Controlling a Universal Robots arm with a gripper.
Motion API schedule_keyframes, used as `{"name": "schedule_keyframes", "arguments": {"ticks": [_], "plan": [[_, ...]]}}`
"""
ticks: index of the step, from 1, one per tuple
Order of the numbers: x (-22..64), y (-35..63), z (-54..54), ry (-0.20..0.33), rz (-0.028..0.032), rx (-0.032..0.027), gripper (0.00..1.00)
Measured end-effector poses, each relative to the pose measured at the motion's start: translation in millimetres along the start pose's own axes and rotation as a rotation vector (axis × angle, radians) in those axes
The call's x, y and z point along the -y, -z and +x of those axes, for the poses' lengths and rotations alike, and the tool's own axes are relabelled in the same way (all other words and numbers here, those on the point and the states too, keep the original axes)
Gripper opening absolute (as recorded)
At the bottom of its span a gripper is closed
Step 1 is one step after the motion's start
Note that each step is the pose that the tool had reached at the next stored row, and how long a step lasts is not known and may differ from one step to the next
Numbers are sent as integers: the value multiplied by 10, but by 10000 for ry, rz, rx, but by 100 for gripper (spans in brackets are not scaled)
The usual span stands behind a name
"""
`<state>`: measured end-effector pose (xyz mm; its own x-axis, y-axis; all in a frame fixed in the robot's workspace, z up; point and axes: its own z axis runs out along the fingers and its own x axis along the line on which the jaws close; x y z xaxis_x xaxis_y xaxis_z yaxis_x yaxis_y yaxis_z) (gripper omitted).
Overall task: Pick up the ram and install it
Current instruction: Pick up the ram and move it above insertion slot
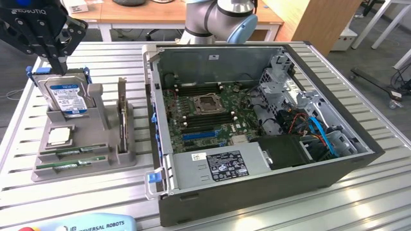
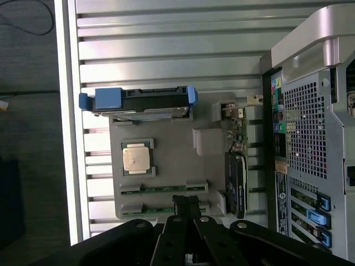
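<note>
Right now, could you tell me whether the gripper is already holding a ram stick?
No, the gripper is shut and empty, while both ram sticks lie in the gray holder.

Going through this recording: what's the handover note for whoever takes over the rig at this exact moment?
Gripper: shut, holding nothing, up above the grey holder, touching no part.
Ram: first ram stick and second ram stick both stand on edge in the holder's slots, next to the CPU. The hard drive and expansion card stand upright in the same holder.
PC case: open, motherboard exposed.
Done: nothing picked up.
Left: pick up the ram and install it.
</note>
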<state>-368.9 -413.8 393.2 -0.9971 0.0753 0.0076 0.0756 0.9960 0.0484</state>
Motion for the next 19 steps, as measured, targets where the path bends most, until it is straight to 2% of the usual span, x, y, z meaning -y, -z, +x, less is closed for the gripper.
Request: {"name": "schedule_keyframes", "arguments": {"ticks": [6,19], "plan": [[0,0,0,106,1,-5,10],[0,0,0,1472,11,-71,10]]}}
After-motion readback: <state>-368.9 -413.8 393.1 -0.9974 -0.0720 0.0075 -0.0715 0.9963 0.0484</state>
